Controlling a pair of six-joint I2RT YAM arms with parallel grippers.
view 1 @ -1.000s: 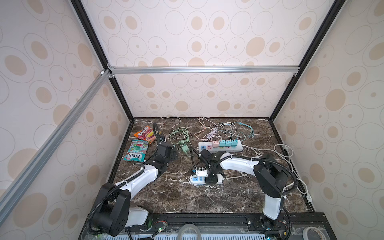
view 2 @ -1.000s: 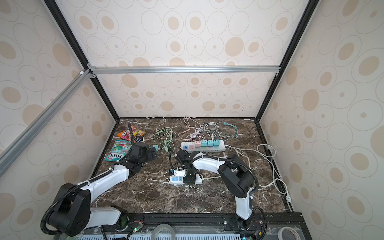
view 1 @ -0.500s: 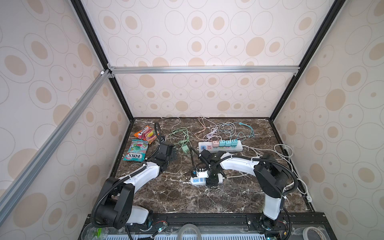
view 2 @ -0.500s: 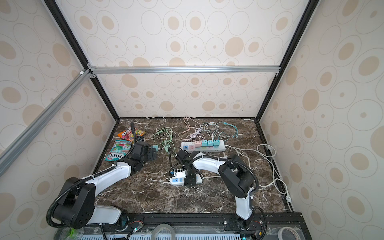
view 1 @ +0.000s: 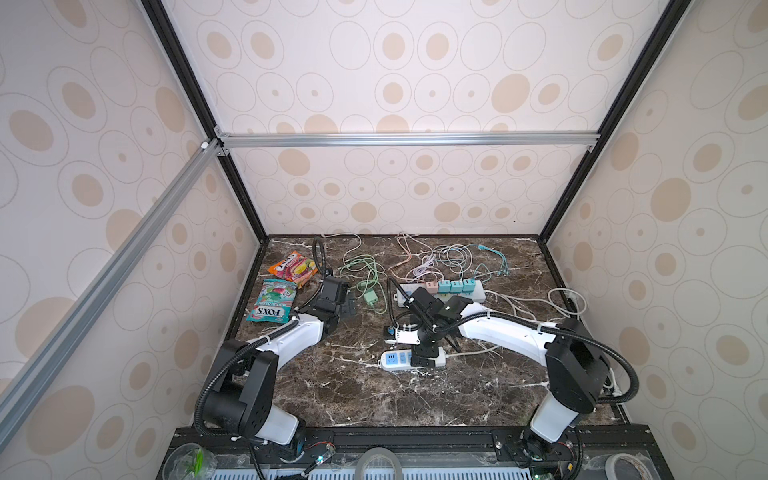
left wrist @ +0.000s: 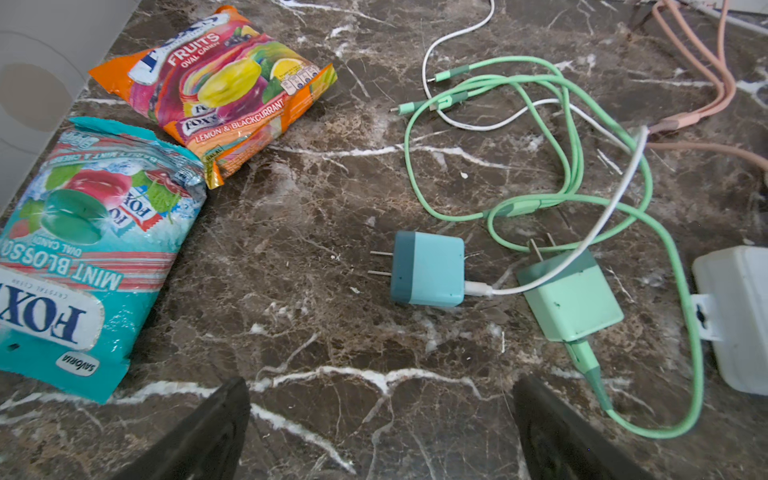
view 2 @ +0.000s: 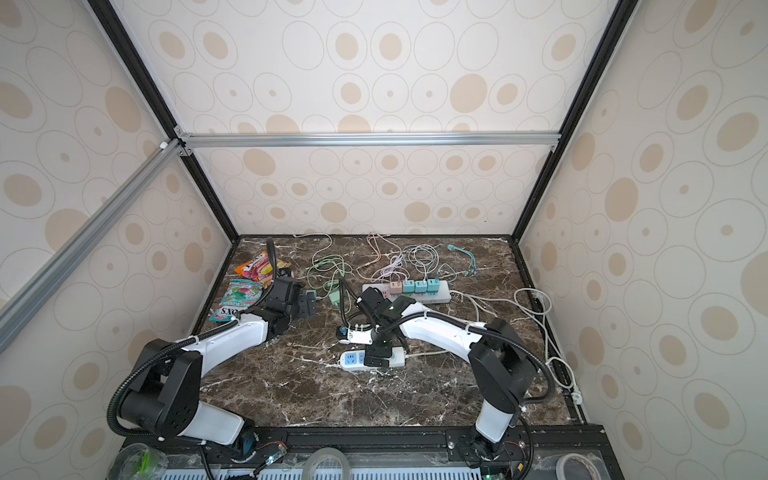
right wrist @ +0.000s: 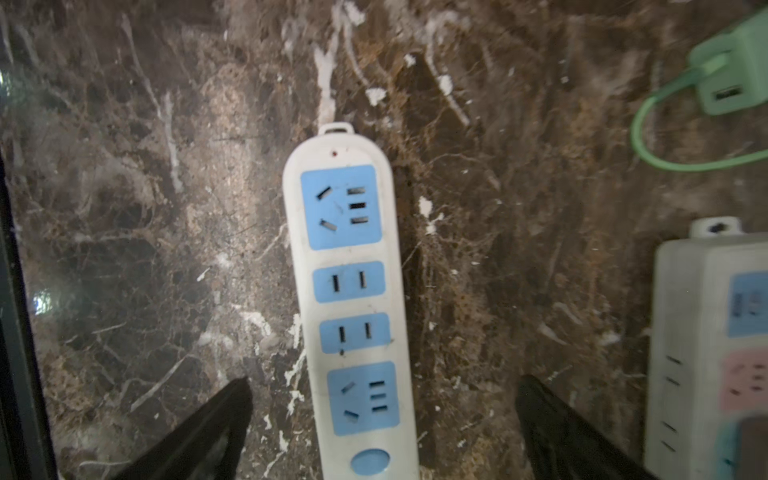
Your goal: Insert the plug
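Observation:
A blue plug (left wrist: 428, 274) lies on its side on the marble, prongs bare, with a white cable running from it. My left gripper (left wrist: 380, 399) hangs open just short of it, holding nothing; in both top views this gripper (view 1: 349, 301) (view 2: 307, 303) hides the plug. A white power strip with blue sockets (right wrist: 349, 291) (view 1: 397, 359) (view 2: 351, 359) lies at mid-table, all sockets free. My right gripper (right wrist: 384, 399) (view 1: 428, 355) (view 2: 376, 355) stands open above the strip's button end, its fingers (right wrist: 224, 415) wide of both sides.
A green charger (left wrist: 571, 299) (view 1: 370, 297) with a looped green cable lies next to the blue plug. A second strip (view 1: 440, 291) (right wrist: 706, 332) carrying several chargers sits behind. Two candy bags (left wrist: 83, 257) (left wrist: 216, 91) lie at the left wall. Tangled cables cover the back.
My right gripper's jaws have spread wide over the power strip. The left arm has shifted slightly toward the chargers, jaws still open.

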